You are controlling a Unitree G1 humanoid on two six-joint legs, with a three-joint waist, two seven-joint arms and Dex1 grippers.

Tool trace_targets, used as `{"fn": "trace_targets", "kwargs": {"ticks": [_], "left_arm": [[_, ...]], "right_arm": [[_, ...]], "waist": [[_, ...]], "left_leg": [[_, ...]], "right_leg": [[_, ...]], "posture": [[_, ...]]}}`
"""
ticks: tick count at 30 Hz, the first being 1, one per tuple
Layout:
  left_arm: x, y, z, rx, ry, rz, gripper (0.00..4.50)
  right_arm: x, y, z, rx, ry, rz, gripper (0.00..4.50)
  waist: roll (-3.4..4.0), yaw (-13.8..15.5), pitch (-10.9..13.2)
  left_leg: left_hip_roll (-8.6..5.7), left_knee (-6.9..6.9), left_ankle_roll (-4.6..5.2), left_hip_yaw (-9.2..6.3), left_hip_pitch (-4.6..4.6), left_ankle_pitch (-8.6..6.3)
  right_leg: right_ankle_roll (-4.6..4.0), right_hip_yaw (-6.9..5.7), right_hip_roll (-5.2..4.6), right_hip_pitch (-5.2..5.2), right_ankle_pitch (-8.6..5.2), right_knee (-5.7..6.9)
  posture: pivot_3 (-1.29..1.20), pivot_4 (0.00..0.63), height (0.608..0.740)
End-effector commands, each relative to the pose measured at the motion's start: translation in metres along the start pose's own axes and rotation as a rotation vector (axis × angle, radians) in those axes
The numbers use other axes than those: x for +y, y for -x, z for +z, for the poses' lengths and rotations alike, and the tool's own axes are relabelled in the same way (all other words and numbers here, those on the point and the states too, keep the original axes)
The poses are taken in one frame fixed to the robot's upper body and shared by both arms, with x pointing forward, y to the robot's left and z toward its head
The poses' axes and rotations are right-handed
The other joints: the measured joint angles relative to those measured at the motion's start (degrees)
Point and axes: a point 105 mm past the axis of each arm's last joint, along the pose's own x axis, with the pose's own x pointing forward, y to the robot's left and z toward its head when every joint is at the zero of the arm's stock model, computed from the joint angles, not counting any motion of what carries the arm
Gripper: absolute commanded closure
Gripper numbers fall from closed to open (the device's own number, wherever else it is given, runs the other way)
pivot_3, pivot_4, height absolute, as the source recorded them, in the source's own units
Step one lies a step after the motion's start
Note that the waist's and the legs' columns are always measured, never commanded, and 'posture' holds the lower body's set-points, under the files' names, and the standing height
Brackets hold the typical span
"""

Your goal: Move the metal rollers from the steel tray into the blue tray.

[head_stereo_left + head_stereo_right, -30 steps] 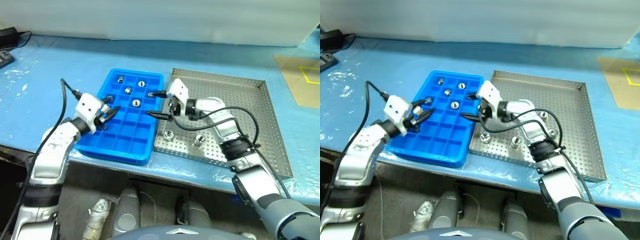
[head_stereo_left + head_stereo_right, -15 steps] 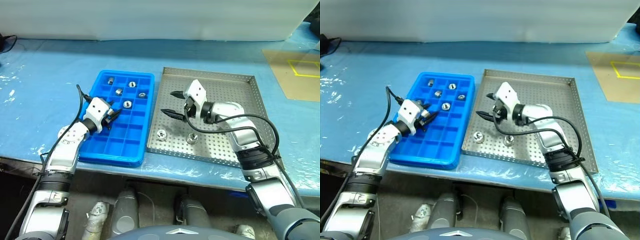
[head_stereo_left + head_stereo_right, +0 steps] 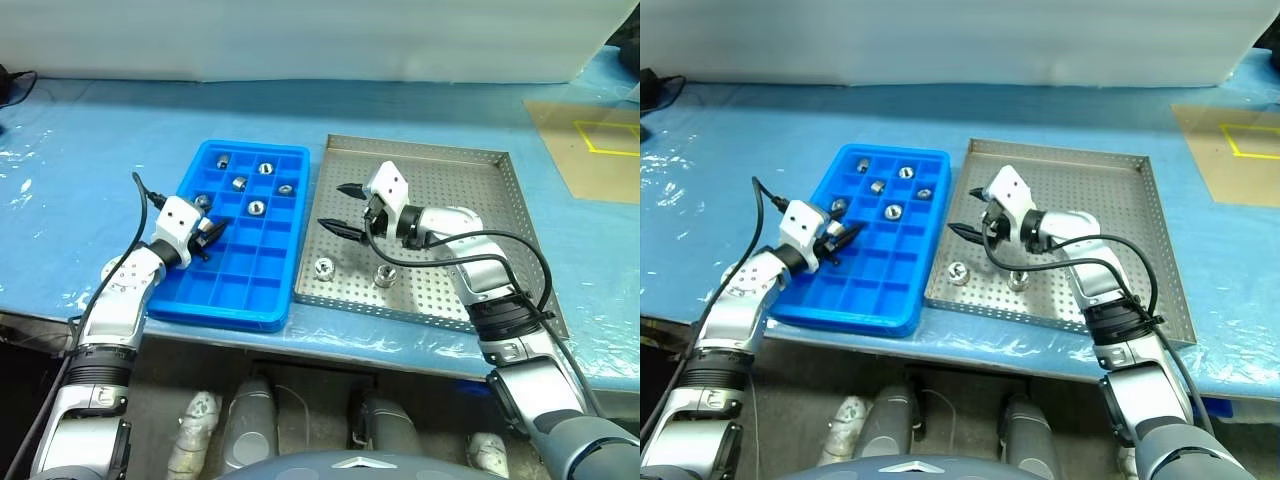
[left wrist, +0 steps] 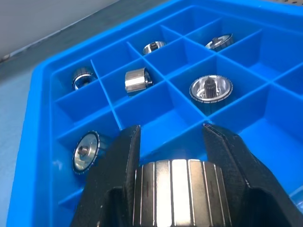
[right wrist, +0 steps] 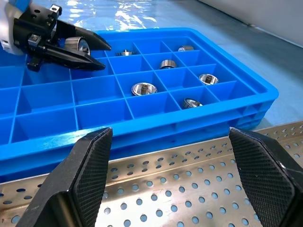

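Gripping one small shiny silver metal roller between our left fingers, we hover over the bright blue gridded plastic tray, where six rollers sit in compartments. Our right fingers are spread, empty, above the large grey perforated steel tray, where at least four rollers lie.

Right gripper spread wide above the steel tray. Just beyond its fingertips, the blue tray with rollers in several cells; farther off, the left gripper pinches one roller over it.
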Motion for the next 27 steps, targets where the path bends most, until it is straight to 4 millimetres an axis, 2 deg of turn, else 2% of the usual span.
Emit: {"fn": "trace_targets", "kwargs": {"ticks": [1, 9, 17, 24, 27], "left_arm": [[0.001, -0.005, 0.011, -0.039, -0.029, 0.01, 2.75], [0.002, -0.018, 0.013, -0.051, -0.008, 0.034, 2.75], [0.0, -0.021, 0.007, -0.03, -0.001, 0.01, 2.75], [-0.008, -0.021, 0.006, -0.024, -0.002, -0.038, 0.52], [-0.007, -0.021, 0.012, -0.052, -0.011, -0.031, 0.52]], "right_arm": [[-0.002, -0.001, 0.016, -0.043, 0.048, 0.005, 0.43], [0.002, 0.002, 0.011, -0.03, 0.051, 0.001, 0.43], [0.0, 0.004, 0.01, -0.03, 0.048, -0.018, 0.43], [0.0, 0.004, 0.009, -0.03, 0.044, -0.028, 0.43], [-0.001, 0.004, 0.009, -0.031, 0.043, -0.03, 0.43]], "waist": [[0.0, 0.0, 0.0], [0.0, 0.0, 0.0], [0.0, -0.1, 0.0], [0.01, 0.3, 0.0], [0.01, 0.8, 0.0]], "left_leg": [[0.0, 0.01, 0.0, 0.0, 0.01, 0.0], [0.01, 0.04, -0.01, 0.0, 0.09, 0.01], [0.01, 0.08, -0.04, -0.01, 0.1, 0.02], [-0.04, 0.07, -0.03, 0.0, 0.1, 0.02], [-0.06, 0.08, -0.02, 0.0, 0.1, 0.01]], "right_leg": [[0.0, 0.0, 0.0, 0.0, 0.0, 0.04], [-0.05, 0.02, -0.01, 0.0, -0.03, 0.27], [-0.06, 0.03, -0.01, -0.01, -0.04, 0.31], [-0.07, 0.03, -0.07, -0.01, -0.05, 0.31], [-0.07, 0.03, -0.09, 0.0, -0.05, 0.31]], "posture": [[0.13, 0.15, 0.74], [0.1, 0.15, 0.74], [0.08, 0.15, 0.74], [0.08, 0.15, 0.74], [0.08, 0.15, 0.74]]}}
